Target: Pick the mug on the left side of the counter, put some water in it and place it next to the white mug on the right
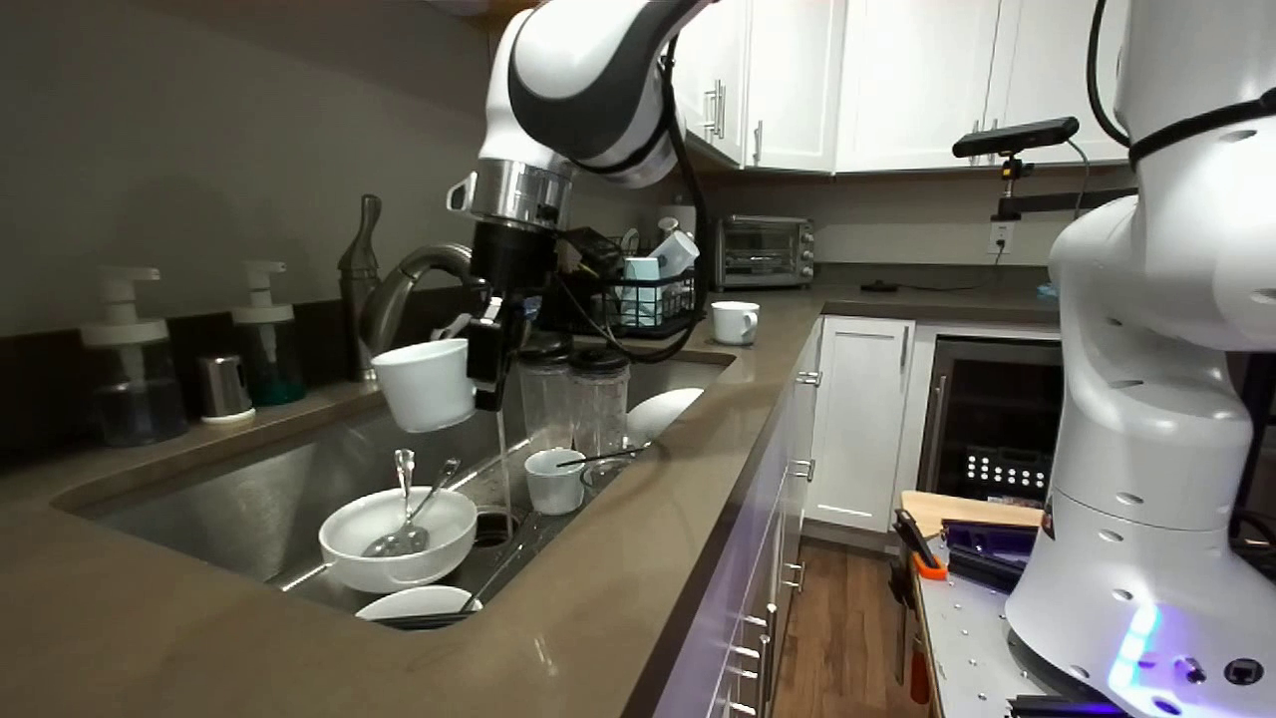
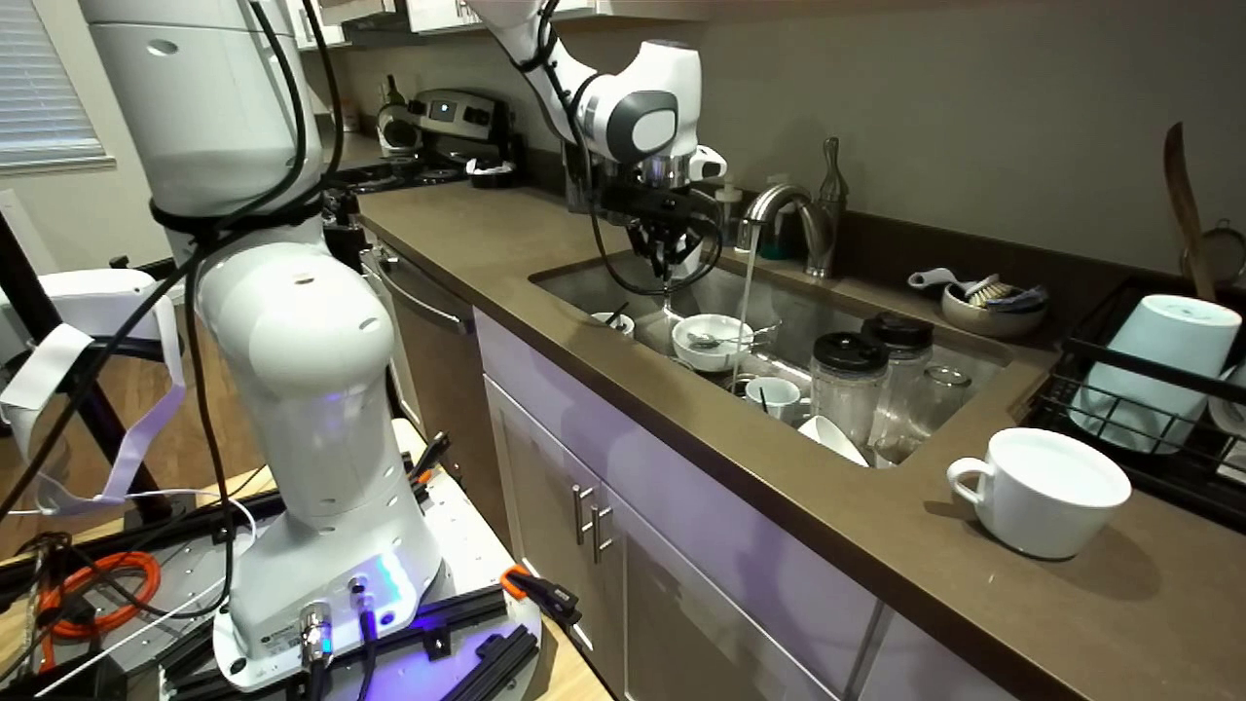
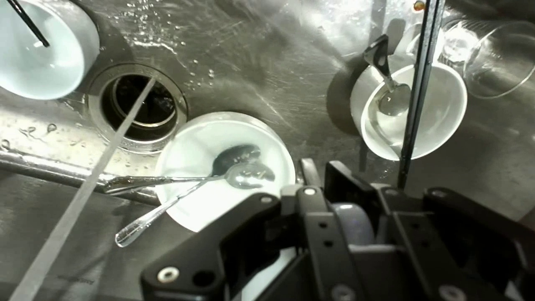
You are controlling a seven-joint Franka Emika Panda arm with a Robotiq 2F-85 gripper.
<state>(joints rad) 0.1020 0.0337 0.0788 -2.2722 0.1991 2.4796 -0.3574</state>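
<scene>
My gripper (image 1: 488, 369) is shut on the handle of a white mug (image 1: 424, 387) and holds it above the sink, slightly tilted. In the wrist view the mug's handle (image 3: 355, 225) shows between the fingers (image 3: 324, 177); most of its body is hidden. In an exterior view the gripper (image 2: 667, 258) covers most of the mug (image 2: 689, 261). Water runs from the faucet (image 2: 793, 206) in a thin stream (image 2: 748, 292), beside the mug and apart from it. The mug's inside is not visible. The white mug (image 2: 1046, 492) stands upright on the counter (image 2: 827, 545); it also shows (image 1: 736, 323).
The sink (image 1: 229, 509) holds a white bowl with spoons (image 1: 399, 538), a small white cup (image 1: 554, 481) and lidded clear jars (image 2: 847, 389). A black dish rack (image 2: 1100, 389) stands beside the white mug. Soap dispensers (image 1: 130, 359) stand behind the sink.
</scene>
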